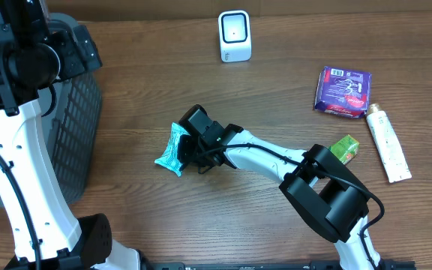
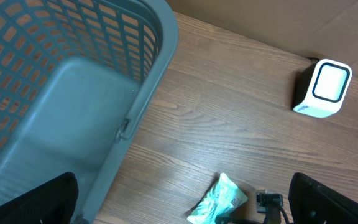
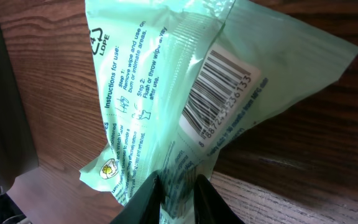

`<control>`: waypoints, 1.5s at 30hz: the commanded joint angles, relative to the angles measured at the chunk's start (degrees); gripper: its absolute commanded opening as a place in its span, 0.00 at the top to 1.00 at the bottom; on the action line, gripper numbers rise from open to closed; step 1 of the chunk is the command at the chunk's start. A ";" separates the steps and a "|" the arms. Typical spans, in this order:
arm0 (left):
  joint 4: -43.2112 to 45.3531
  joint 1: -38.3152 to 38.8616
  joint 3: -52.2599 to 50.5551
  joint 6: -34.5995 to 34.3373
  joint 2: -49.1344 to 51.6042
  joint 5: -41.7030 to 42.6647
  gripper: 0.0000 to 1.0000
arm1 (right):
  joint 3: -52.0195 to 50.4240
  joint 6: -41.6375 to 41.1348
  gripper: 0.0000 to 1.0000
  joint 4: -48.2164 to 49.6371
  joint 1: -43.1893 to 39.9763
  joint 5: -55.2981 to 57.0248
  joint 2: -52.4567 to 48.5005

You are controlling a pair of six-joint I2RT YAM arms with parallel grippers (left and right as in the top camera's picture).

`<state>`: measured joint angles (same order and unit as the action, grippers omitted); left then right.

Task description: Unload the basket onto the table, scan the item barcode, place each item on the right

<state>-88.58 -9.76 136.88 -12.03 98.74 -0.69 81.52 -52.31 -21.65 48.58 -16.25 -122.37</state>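
Right claw (image 3: 178, 182) pinches the wipes packet (image 3: 166, 93) by its edge; open tabletop (image 1: 137, 105) toward the basket (image 1: 81, 135); left claw (image 2: 185, 202) spread wide.

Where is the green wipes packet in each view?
Overhead: the green wipes packet lies left of centre.
Left wrist: packet at the bottom edge, right of centre.
Right wrist: packet fills the frame, barcode visible.
Shared landmark: white scanner, overhead and left wrist only.

The packet (image 1: 171, 150) sits between the tips of the right pincer (image 1: 187, 151) on the surface (image 1: 201, 82). The basket (image 1: 81, 127) is to its left, the scanner (image 1: 235, 35) beyond it, and the pouch (image 1: 343, 91) and tube (image 1: 387, 142) well right.
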 commanded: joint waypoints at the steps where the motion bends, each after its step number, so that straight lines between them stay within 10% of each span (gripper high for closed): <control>1: 0.09 0.02 0.96 0.42 -0.07 0.26 0.00 | -0.28 -0.02 0.82 -0.55 0.04 3.04 -1.01; 16: 0.09 0.04 0.96 0.42 -0.07 0.26 0.00 | 0.13 -0.04 0.96 -4.76 -0.79 6.86 -0.66; 27: 0.09 0.02 0.96 0.42 -0.07 0.26 0.00 | 6.29 42.91 0.96 -25.57 -10.32 7.19 2.86; 30: 0.09 0.04 0.96 0.42 -0.07 0.26 0.00 | 6.29 51.04 0.73 -28.59 -12.68 18.62 2.86; 36: 0.09 0.04 0.96 0.42 -0.07 0.26 0.00 | 10.25 51.74 0.64 -30.73 -16.15 30.77 3.37; 45: 0.09 0.04 0.96 0.42 -0.07 0.26 0.00 | 22.82 48.46 0.72 -33.68 -16.79 14.45 4.20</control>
<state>-88.55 -9.76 136.88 -12.03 98.74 -0.69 100.62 -2.35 -56.10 31.20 6.07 -120.05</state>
